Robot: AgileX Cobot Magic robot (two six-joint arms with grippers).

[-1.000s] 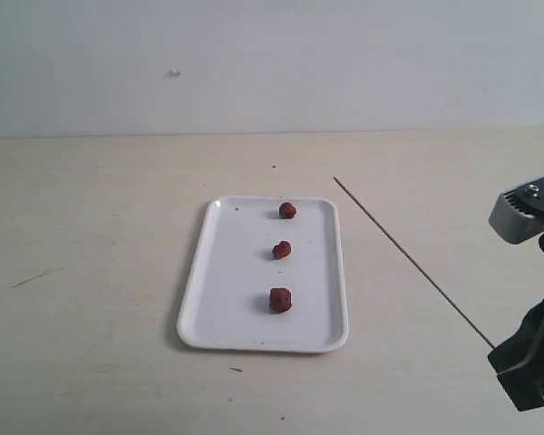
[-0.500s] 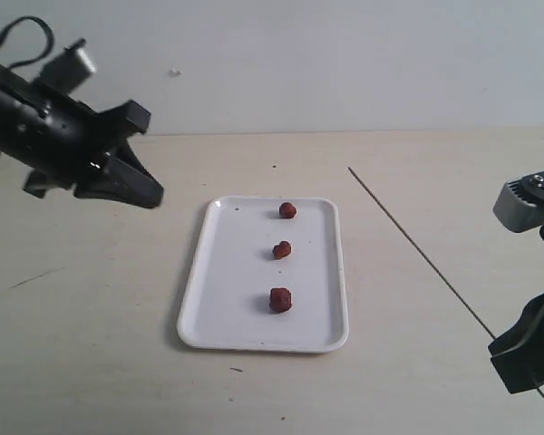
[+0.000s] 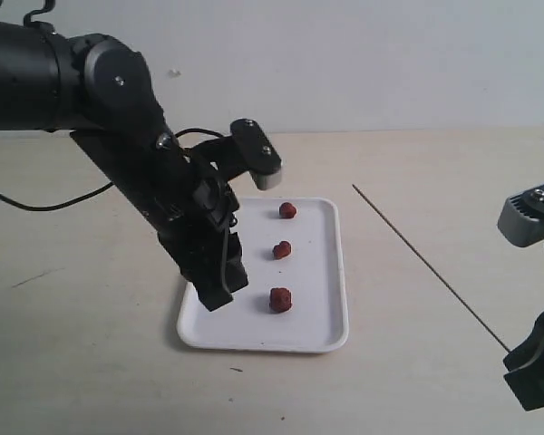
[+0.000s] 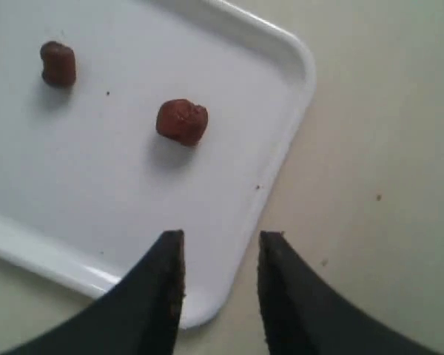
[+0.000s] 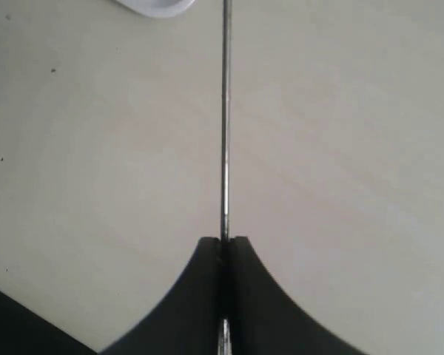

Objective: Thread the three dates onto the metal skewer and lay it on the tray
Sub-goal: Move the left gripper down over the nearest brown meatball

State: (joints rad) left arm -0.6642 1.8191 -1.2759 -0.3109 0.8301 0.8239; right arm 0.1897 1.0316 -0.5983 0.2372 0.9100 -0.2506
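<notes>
So the three small wrinkled red-brown dates (image 3: 282, 249) sit in a loose row down the right half of the flat white rectangular tray (image 3: 319, 313). None of them touch, and they're in the same spots as a second ago. The thin straight grey metal skewer (image 3: 426, 267) isn't through any of them. It's off to the right of the tray with its long axis running diagonally. Its back end is pinched in the right claw (image 3: 533, 373) at the near right. The free tip points away toward the far middle of the pale wooden bench (image 3: 82, 344), ending near the tray's far right corner but clear of it. That right claw is clenched tight on the rod, and the tip has drifted a bit since the earlier frames.

Big change: the black left arm (image 3: 118, 118) was hanging up at the far left half a second ago. Now it reaches in and angles steeply down over the tray's near left part. There the left claw (image 3: 222, 294) points down just beside the nearest date (image 3: 280, 300), fingers spread, gripping nothing.
</notes>
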